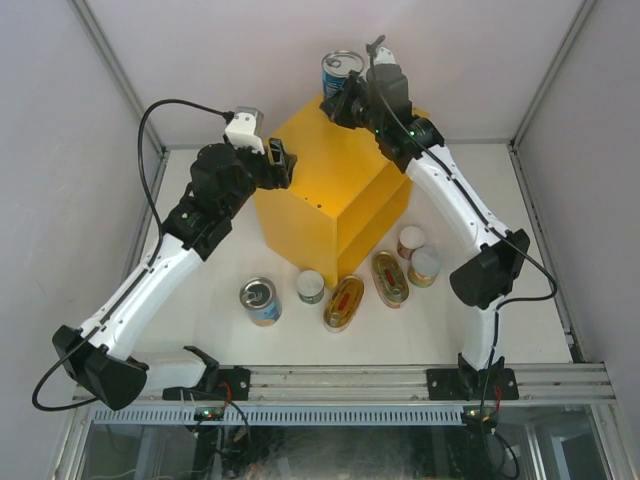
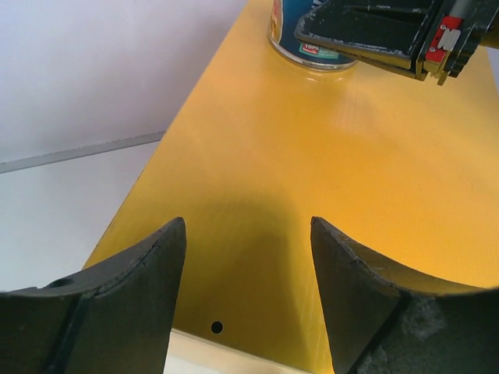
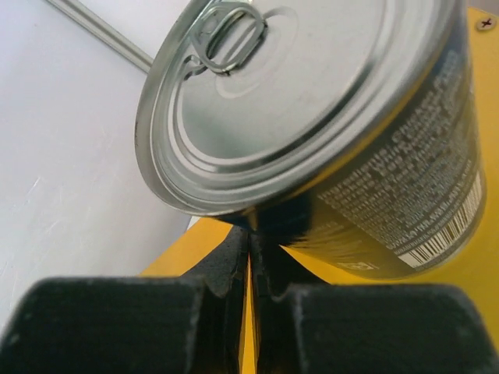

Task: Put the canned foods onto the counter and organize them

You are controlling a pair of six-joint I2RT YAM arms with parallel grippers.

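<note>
A tall blue-labelled can [image 1: 341, 72] stands on the far corner of the yellow counter [image 1: 330, 190]. My right gripper [image 1: 347, 102] is shut and empty, its tips against that can's side; in the right wrist view the fingers [image 3: 234, 257] meet just under the can [image 3: 312, 101]. My left gripper [image 1: 280, 165] is open and empty over the counter's left edge. The left wrist view shows the gripper [image 2: 248, 234] above the counter top [image 2: 296, 156], with the can [image 2: 308, 51] far off. On the table lie another tall can [image 1: 261, 300], three small round cans [image 1: 311, 286] and two oval tins [image 1: 343, 303].
The oval tins and two small cans [image 1: 425, 265] lie close to the counter's front right foot. White walls and frame posts [image 1: 110, 60] close in the back and sides. A metal rail [image 1: 330, 380] runs along the near edge.
</note>
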